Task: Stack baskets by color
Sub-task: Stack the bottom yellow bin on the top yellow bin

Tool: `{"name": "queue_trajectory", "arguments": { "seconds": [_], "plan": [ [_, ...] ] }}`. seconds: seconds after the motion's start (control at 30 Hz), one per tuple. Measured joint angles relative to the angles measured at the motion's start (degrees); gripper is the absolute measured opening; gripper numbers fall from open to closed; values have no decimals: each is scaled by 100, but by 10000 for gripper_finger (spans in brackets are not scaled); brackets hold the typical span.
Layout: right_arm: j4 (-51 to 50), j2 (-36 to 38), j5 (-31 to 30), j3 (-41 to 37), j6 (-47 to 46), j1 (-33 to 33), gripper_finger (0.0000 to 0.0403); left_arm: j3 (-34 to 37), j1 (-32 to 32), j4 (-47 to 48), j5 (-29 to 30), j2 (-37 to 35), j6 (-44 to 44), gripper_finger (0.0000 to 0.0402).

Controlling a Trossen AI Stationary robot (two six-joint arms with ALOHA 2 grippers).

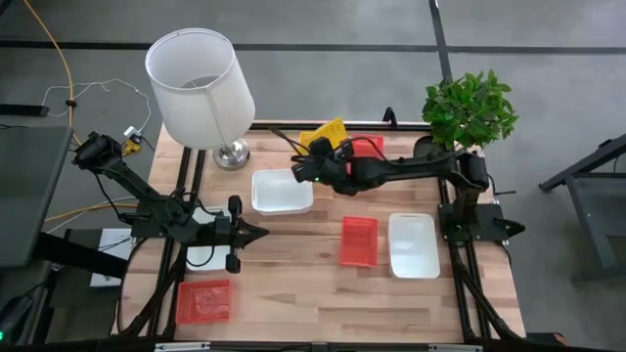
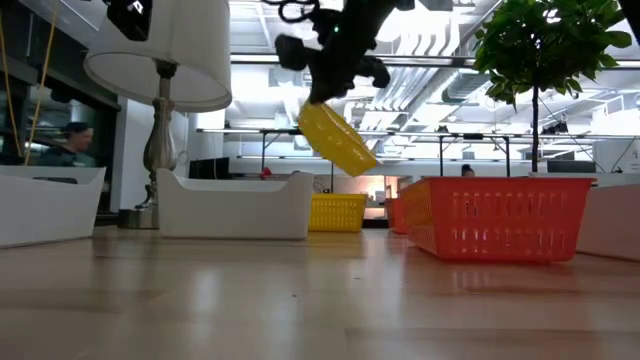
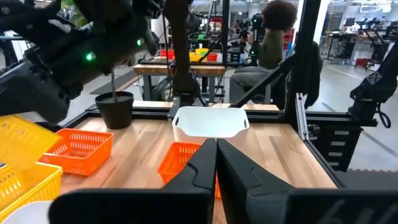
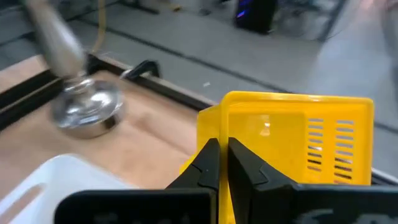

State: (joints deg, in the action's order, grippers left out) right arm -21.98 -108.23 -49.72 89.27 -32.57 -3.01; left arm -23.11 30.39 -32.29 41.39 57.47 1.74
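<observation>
R gripper (image 2: 322,95), clenched on tilted yellow basket (image 2: 337,138), hangs above another yellow basket (image 2: 336,212); L gripper (image 1: 256,233) clenched empty.

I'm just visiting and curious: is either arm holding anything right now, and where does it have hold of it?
The right gripper holds a yellow basket by its rim, tilted in the air above the table. The left gripper holds nothing, jaws shut.

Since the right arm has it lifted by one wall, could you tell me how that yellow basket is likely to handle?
The yellow basket hangs tilted from the right tool, shut on one wall, so it probably swings easily. It keeps its shape, so likely stiff and light. Its slotted walls may offer some grip.
</observation>
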Motion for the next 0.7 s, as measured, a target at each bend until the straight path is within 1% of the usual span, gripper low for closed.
{"name": "queue_trajectory", "arguments": {
  "seconds": [0.1,0.27,0.43,0.7],
  "plan": [
    [41,-97,-186,0,-179,12,0,0,0,-1,0,0,4,0],
    [81,-330,-73,0,-593,7,0,0,4,-1,0,0,113,0],
    [302,-511,-67,-2,-602,1,0,0,4,6,-1,0,115,0],
    [1,-515,-83,-2,-905,-93,0,0,2,83,-2,0,111,0]
  ]
}}
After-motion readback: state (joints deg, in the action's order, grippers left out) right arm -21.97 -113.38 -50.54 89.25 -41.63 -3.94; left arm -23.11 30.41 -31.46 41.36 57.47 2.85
